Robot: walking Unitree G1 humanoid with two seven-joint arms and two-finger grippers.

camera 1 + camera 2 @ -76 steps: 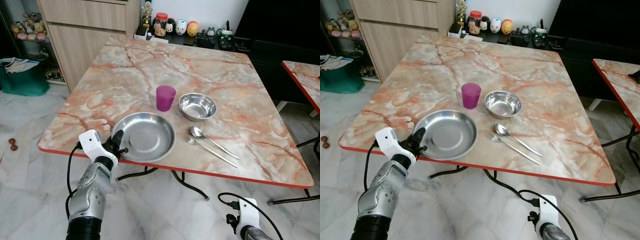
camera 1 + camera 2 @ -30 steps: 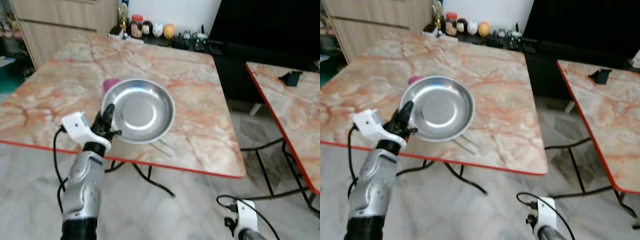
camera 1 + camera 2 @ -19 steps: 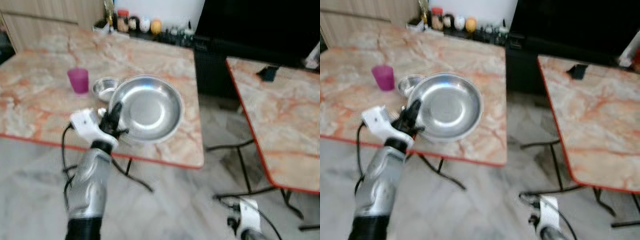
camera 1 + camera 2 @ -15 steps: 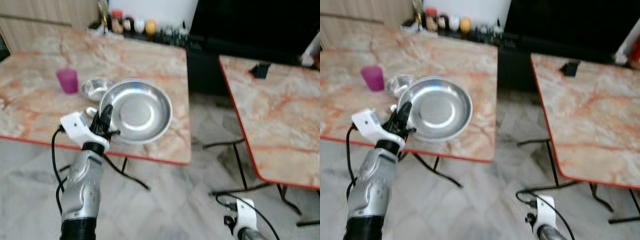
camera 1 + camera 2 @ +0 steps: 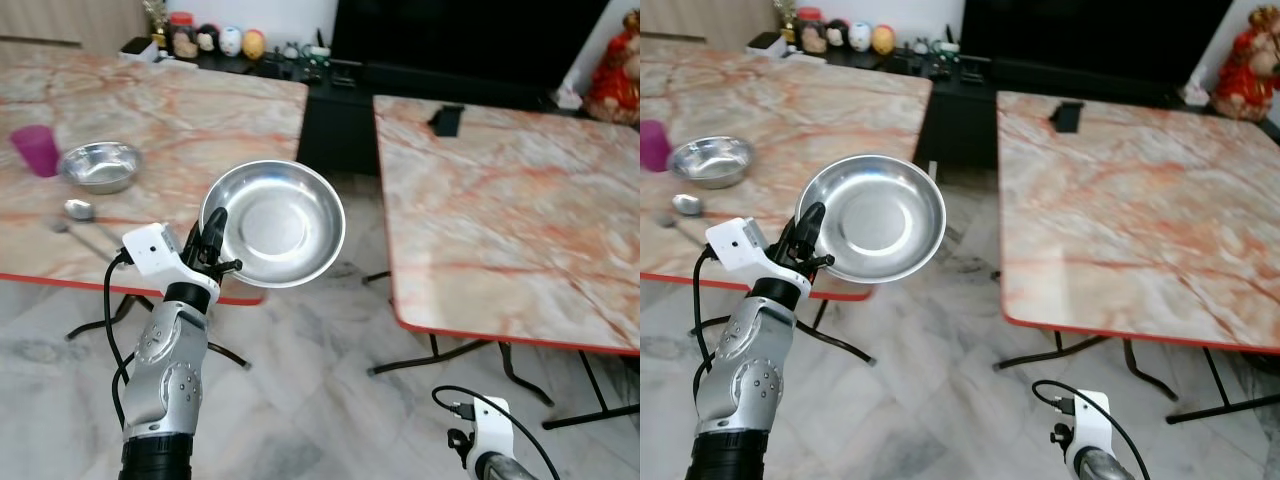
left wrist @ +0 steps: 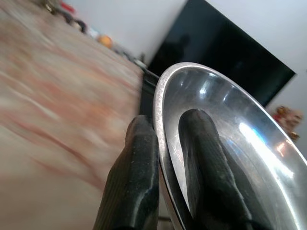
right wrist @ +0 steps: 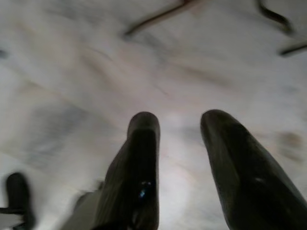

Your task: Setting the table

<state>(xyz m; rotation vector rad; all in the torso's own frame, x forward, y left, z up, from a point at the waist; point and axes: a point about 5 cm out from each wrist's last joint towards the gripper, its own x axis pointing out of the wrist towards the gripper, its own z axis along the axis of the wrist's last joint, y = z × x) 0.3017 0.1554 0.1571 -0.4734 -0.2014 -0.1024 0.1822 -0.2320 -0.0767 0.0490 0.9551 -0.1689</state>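
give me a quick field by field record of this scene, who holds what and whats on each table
left gripper: shut on the rim of the steel plate, held in the air between the two tables
right gripper: open, held up over the floor
left table: purple cup, steel bowl, spoon
right table: small black object near its far edge

The left gripper [image 6: 163, 143] pinches the rim of a shiny steel plate [image 6: 225, 143], one black finger on the outside of the rim and the other pressed against the inner face. The plate is seen nearly edge-on, its hollow catching bright glints. Behind it a blurred marbled tabletop [image 6: 53, 96] runs toward a white wall, with a large black screen [image 6: 220, 57] beyond the plate.
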